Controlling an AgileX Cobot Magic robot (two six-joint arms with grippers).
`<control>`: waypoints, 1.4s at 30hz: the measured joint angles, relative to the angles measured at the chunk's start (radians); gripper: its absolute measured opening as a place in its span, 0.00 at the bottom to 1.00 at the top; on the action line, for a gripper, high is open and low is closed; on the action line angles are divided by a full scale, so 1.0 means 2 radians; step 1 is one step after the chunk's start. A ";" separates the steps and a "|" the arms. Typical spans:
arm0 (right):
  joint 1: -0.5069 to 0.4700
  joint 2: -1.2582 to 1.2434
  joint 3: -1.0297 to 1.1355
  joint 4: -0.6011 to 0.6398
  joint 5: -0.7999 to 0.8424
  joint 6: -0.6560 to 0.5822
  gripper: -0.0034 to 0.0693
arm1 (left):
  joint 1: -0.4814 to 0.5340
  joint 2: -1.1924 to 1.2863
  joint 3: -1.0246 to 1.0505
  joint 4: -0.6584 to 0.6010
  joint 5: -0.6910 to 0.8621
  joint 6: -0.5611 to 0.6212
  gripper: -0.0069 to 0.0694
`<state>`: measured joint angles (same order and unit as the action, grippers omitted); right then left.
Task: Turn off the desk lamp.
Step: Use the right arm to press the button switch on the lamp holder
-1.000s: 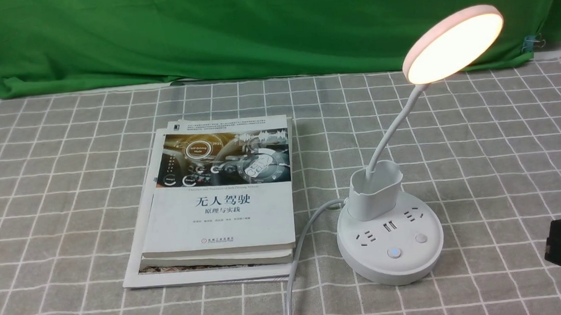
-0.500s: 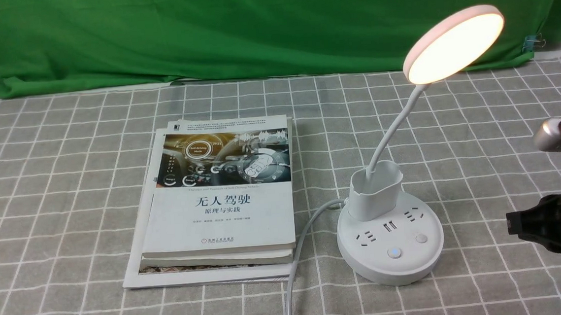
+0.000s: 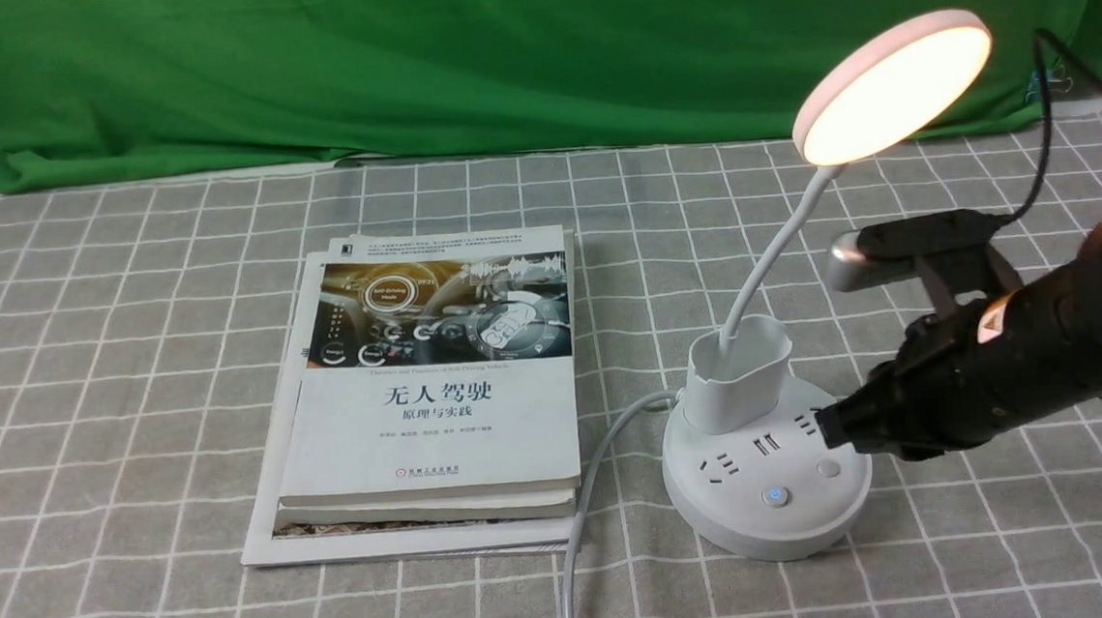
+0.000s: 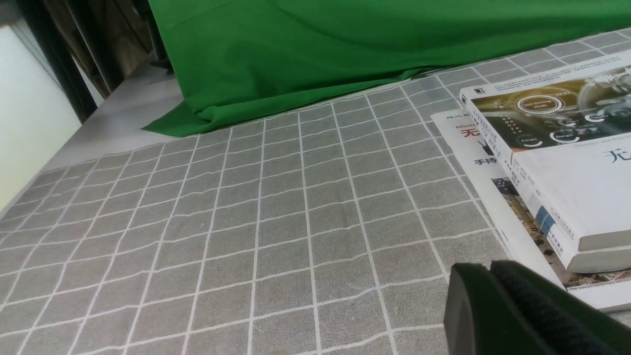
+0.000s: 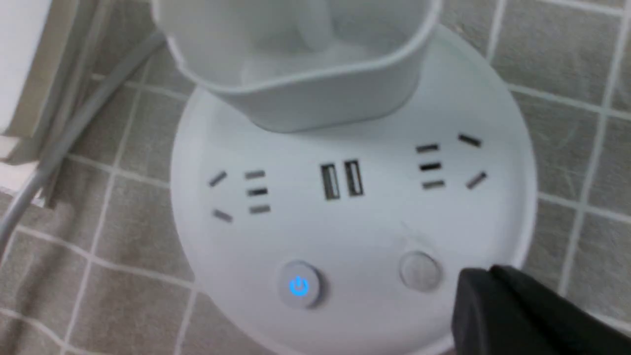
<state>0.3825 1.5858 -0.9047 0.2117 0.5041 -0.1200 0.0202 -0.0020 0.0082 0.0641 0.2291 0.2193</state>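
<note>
The white desk lamp (image 3: 765,459) stands right of centre, its disc head (image 3: 894,86) glowing. On its round base (image 5: 345,236) are a blue-lit power button (image 3: 774,497) (image 5: 299,286) and a plain round button (image 3: 827,468) (image 5: 420,270). My right gripper (image 3: 826,428) (image 5: 485,278) is shut with nothing in it, its tip over the base's right side, just beside the plain button. My left gripper (image 4: 488,276) is shut and empty, well above the cloth near the books; in the front view it barely shows at the lower left edge.
Two stacked books (image 3: 431,395) (image 4: 557,162) lie on a magazine left of the lamp. The lamp's grey cord (image 3: 584,501) runs off the front edge. A small cup (image 3: 738,373) sits on the base. A green backdrop (image 3: 494,51) hangs behind the checked tablecloth (image 3: 129,377).
My right arm has come in from the right edge, leftward and downward, to the lamp's base. The lamp stays lit. The left arm has not moved.
</note>
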 joint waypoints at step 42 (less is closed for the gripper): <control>0.010 0.050 -0.017 0.005 0.014 0.004 0.13 | 0.000 0.000 0.000 -0.001 0.000 0.000 0.12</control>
<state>0.4032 1.6849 -0.9392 0.2215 0.5326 -0.1119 0.0202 -0.0020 0.0082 0.0611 0.2291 0.2191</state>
